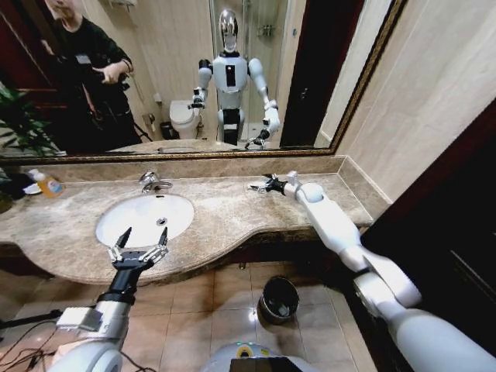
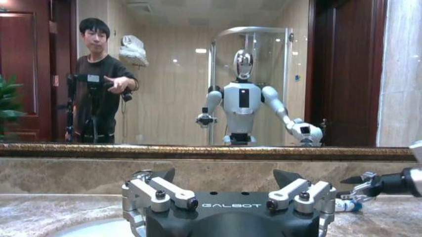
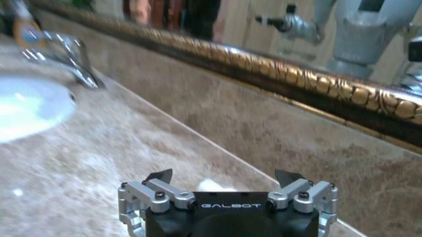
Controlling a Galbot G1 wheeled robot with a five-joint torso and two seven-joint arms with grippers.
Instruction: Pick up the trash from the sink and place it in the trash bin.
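A beige-brown marble counter runs beneath a gold-framed mirror in a tiled bathroom with a tiled floor. The white oval sink is set into the counter's left half, its chrome faucet standing at the back rim. A clear bottle of orange liquid stands at the counter's far left, near the back wall. On the floor below the counter's front edge sits the round dark trash bin with its shiny rim, a few pale items lying inside.

The left arm reaches up from the lower left, and the left pincer hangs at the front rim of the sink with its fingers spread wide and pointing toward the basin. The right arm stretches diagonally across the counter's right end, and the right pincer is low over the marble near the back edge, well to the right of the faucet. Its fingers are spread apart in the right wrist view, with a small white piece of trash lying on the counter between them. In the left wrist view a white-and-blue item lies on the counter just under the right pincer's tips.
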